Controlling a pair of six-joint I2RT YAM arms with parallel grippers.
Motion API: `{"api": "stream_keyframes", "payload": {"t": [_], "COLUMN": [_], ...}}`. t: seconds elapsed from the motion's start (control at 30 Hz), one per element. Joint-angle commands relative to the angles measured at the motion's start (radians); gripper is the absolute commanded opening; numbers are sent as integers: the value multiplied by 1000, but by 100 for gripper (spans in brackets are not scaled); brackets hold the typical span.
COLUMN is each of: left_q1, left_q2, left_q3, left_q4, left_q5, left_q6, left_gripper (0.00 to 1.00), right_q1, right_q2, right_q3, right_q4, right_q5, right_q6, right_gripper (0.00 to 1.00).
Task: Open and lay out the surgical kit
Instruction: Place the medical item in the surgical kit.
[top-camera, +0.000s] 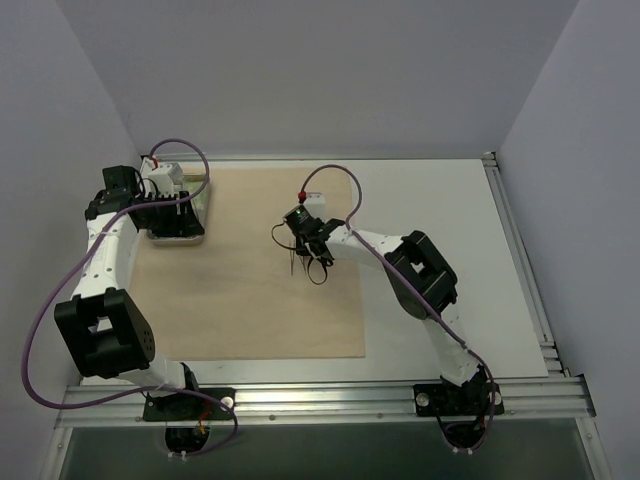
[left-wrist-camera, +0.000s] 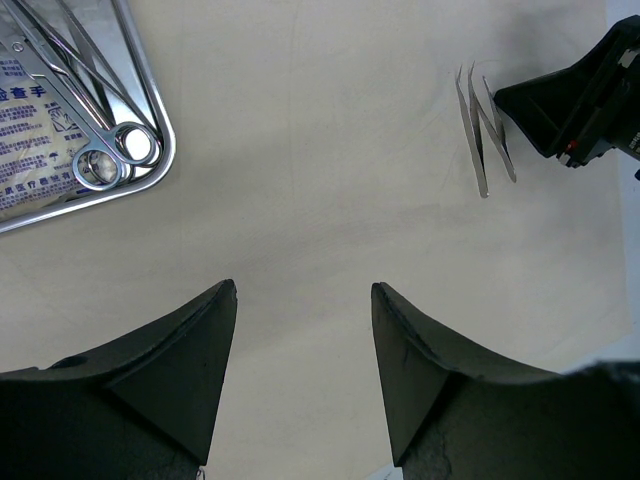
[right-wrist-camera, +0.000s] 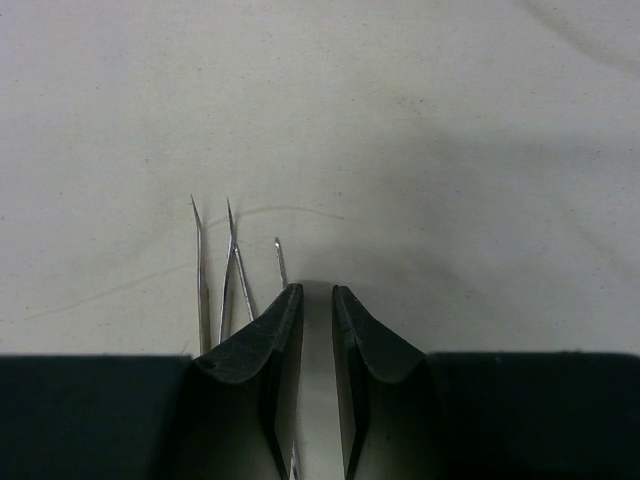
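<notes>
The surgical kit's beige cloth (top-camera: 250, 310) lies spread flat on the table. A steel tray (top-camera: 196, 238) stands on its far left corner. In the left wrist view the tray (left-wrist-camera: 160, 165) holds scissor-like instruments (left-wrist-camera: 105, 160) and a white packet (left-wrist-camera: 30, 130). My left gripper (top-camera: 165, 208) hovers by the tray, open and empty (left-wrist-camera: 303, 290). Tweezers (left-wrist-camera: 482, 135) lie mid-cloth. My right gripper (top-camera: 305, 253) is low over them, its jaws (right-wrist-camera: 315, 290) a narrow gap apart with bare cloth (right-wrist-camera: 420, 120) between. The tweezers' tips (right-wrist-camera: 232, 255) stick out left of its left finger.
White table surface (top-camera: 440, 270) shows to the right of the cloth. Grey walls close in the back and both sides. An aluminium rail (top-camera: 330, 400) with the arm bases runs along the near edge.
</notes>
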Motion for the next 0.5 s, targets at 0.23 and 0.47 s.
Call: {"api": "stream_keyframes", "payload": {"t": [0.23,0.47], "left_q1": [7,7], "left_q2": [5,19], "left_q3": [13,14], "left_q4": [20,20], "left_q5": [28,29], "left_q6": [8,8], "left_gripper": [65,65], "right_q1": [12,14], "right_q2": [-47,-67], "right_q3": [26,38], "right_q4": [13,13], "right_q5": [28,51], "right_q6": [-6,-29], "right_gripper": [15,15]}}
